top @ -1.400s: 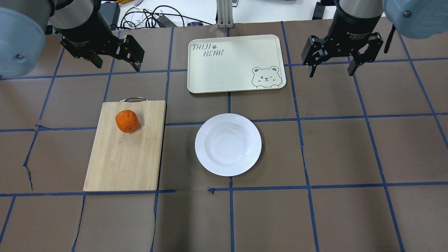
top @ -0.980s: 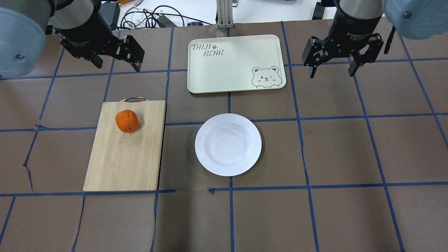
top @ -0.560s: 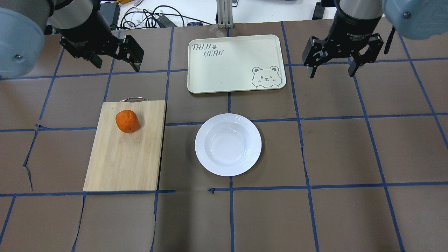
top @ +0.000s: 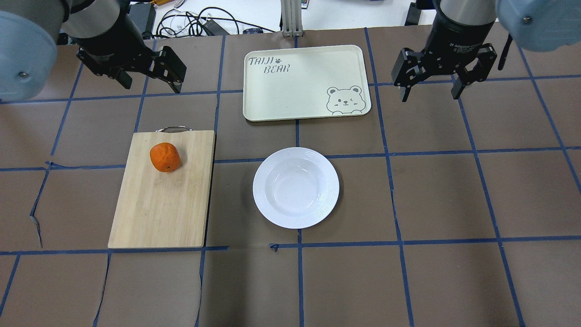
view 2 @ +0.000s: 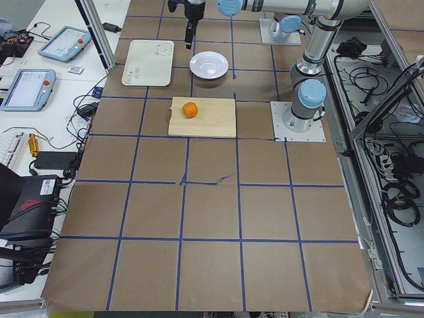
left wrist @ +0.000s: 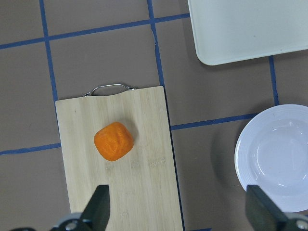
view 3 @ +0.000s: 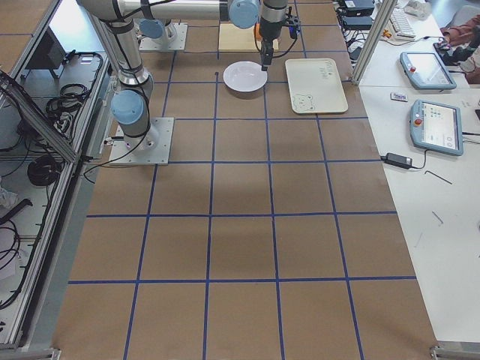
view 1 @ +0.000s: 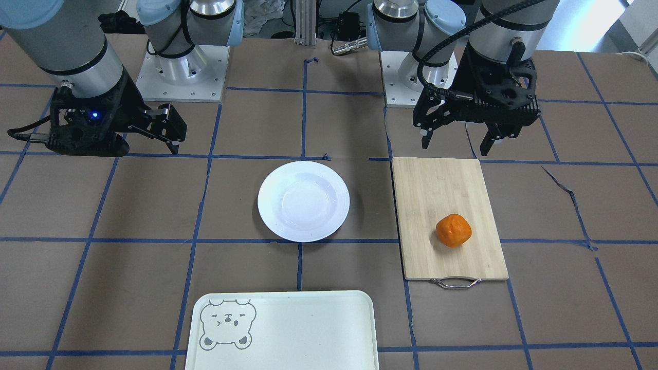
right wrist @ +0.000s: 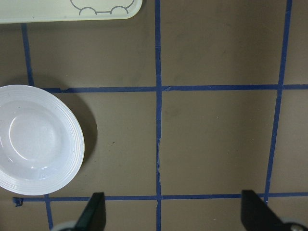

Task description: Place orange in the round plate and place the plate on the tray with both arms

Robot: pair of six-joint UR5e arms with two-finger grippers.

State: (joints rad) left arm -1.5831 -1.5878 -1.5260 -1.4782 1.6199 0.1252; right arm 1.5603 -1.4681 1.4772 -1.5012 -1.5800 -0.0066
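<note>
The orange (top: 164, 157) (view 1: 453, 230) (left wrist: 113, 141) lies on a bamboo cutting board (top: 159, 204), near its metal handle. To the board's right on the table stands the round white plate (top: 296, 187) (view 1: 303, 201) (right wrist: 33, 139), with nothing in it. Beyond the plate lies the cream tray (top: 304, 81) (view 1: 288, 329) with its bear drawing, also bare. My left gripper (top: 150, 84) (view 1: 455, 148) hangs open high over the board, holding nothing. My right gripper (top: 430, 96) (right wrist: 174, 214) hangs open high to the right of the plate, holding nothing.
The brown table cover is taped in a blue grid and torn at the left (top: 36, 218). Cables (top: 199, 22) lie past the far edge. Teach pendants (view 2: 63, 43) sit on a side bench. Both arm bases (view 1: 180, 72) stand at the robot's side.
Both grippers have shifted only a few pixels. The orange, plate, board and tray have not moved.
</note>
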